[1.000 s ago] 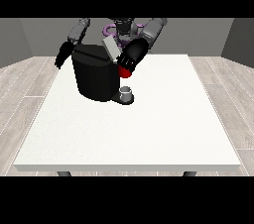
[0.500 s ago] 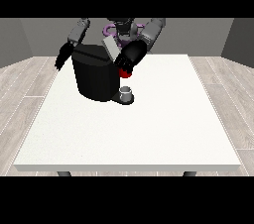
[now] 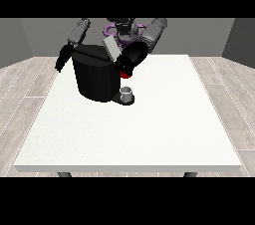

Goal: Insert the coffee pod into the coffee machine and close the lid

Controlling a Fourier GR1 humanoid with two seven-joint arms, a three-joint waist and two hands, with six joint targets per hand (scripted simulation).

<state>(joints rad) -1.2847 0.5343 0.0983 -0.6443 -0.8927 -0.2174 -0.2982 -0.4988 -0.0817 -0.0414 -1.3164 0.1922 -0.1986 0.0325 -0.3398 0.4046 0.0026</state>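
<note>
A large white surface (image 3: 149,129) is shown, carried on dark legs, with the robot seen small beyond its far edge. A black coffee machine (image 3: 94,77) is set near the far left corner of the surface, its grey lid (image 3: 111,49) raised and tilted. A small grey cup (image 3: 127,92) is seen on the machine's base. The hand at the view's right (image 3: 130,60) is held at the machine's upper right side, just beside a red thing at the machine (image 3: 124,74) — its finger posture cannot be told. The hand at the view's left (image 3: 63,58) is hung beyond the far left corner, fingers likewise unreadable. The coffee pod is not plainly shown.
</note>
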